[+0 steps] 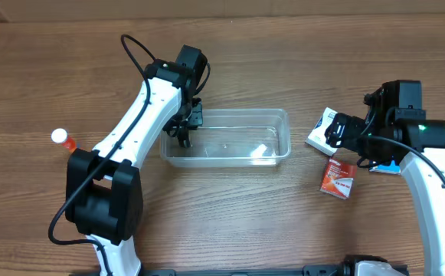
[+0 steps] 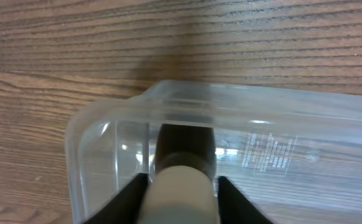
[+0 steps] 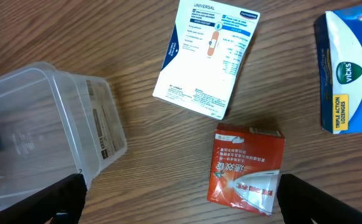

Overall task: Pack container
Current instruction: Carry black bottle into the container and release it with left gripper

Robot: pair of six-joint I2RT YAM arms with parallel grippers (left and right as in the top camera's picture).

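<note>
The clear plastic container (image 1: pixel 241 142) lies in the middle of the table and has a small bottle inside its left end. My left gripper (image 1: pixel 185 132) hangs over its left end, shut on that small bottle with a pale cap and dark body (image 2: pixel 184 146). In the left wrist view the container's corner (image 2: pixel 100 134) sits just below the jaws (image 2: pixel 184 182). My right gripper (image 1: pixel 343 136) is open wide and empty, to the right of the container. In the right wrist view its fingers (image 3: pixel 181 202) straddle bare table beside a red packet (image 3: pixel 246 168), with the container's end (image 3: pixel 50 118) at the left.
A white and blue box (image 1: pixel 323 126) lies flat right of the container, also in the right wrist view (image 3: pixel 207 53). The red packet (image 1: pixel 338 178) lies nearer the front. A blue Vicks lozenge box (image 3: pixel 349 68) lies further right. A small orange, white-capped item (image 1: pixel 63 139) lies far left.
</note>
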